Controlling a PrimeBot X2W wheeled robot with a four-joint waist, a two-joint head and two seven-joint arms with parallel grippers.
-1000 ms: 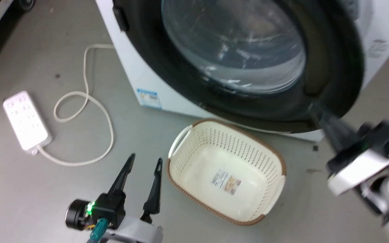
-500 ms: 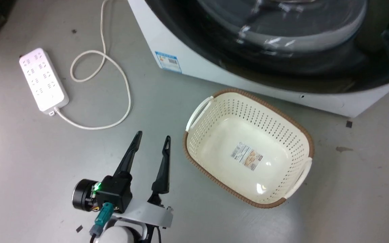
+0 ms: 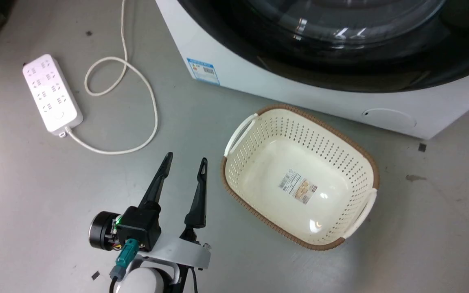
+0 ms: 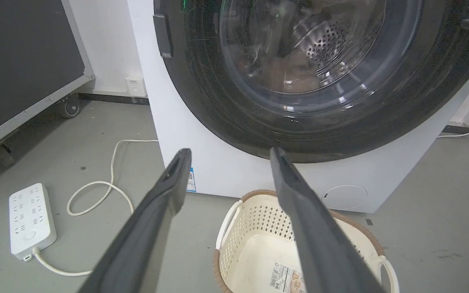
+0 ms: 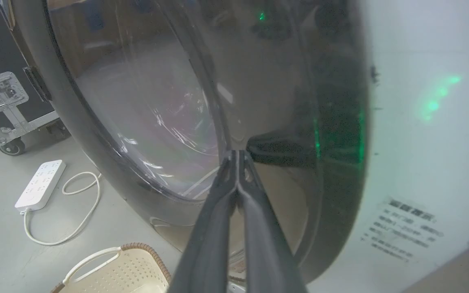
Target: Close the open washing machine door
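Door lying flat against the washing machine front. Right gripper, fingers pressed together, tips touching the door. Left gripper, fingers apart, in front of the machine, beside the basket.

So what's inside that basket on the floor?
Just a printed label stuck to the bottom of the cream basket; there is no laundry in it. Whatever lies beneath the basket is covered.

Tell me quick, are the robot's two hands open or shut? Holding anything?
Left gripper: open, holding nothing.
Right gripper: shut, nothing between its fingers, tips by the door.
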